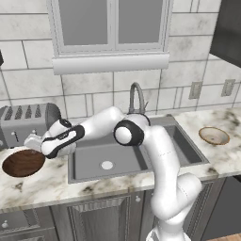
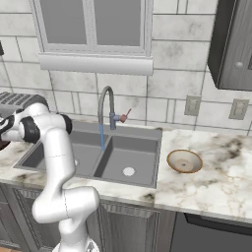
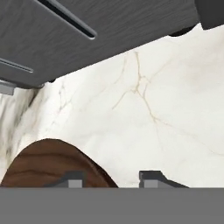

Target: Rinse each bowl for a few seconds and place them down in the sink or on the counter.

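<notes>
Apparently the jaws, narrowing on the brown bowl (image 1: 23, 162) at lower left, are just gripping it; the tan bowl (image 1: 214, 136) is waiting, both unrinsed.

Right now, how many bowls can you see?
2. The dark wood-grain bowl sits on the counter left of the sink, in front of the toaster, with the gripper at its rim. The pale tan bowl sits on the counter right of the sink.
</notes>
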Robot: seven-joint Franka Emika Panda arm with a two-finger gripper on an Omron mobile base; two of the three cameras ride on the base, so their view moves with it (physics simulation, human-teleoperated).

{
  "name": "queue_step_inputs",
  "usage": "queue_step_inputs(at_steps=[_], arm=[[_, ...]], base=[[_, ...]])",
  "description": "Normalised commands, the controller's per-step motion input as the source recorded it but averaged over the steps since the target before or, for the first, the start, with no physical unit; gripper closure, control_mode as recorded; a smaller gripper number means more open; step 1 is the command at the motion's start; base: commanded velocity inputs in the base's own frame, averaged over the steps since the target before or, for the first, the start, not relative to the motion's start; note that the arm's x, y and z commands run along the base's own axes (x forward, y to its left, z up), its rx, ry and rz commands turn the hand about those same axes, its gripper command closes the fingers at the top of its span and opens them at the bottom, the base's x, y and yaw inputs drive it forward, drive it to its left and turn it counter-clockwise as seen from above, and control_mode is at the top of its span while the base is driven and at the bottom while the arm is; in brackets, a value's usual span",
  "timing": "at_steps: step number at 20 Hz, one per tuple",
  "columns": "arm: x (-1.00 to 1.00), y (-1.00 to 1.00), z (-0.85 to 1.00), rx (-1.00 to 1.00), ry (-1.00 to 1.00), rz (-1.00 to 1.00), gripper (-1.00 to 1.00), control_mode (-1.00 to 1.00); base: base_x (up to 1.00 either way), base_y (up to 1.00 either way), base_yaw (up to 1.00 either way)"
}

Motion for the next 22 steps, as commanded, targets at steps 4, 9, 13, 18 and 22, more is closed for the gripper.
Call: queue_step_inputs(at_steps=[4,9,13,18,22], arm=[[0.13,0.14,-0.18,0.00,0.00,0.00,1.00,-1.00],[0.09,0.10,-0.15,0.01,0.00,0.00,1.00,-1.00],[0.04,0.11,-0.07,0.01,0.00,0.00,1.00,-1.00],[-0.02,0.05,0.11,0.00,-0.02,0.00,1.00,-1.00],[-0.14,-0.10,0.26,0.01,-0.03,0.00,1.00,-1.00]], base=[[0.00,0.00,0.00],[0.00,0.00,0.00],[0.00,0.00,0.00],[0.00,0.00,0.00],[0.00,0.00,0.00]])
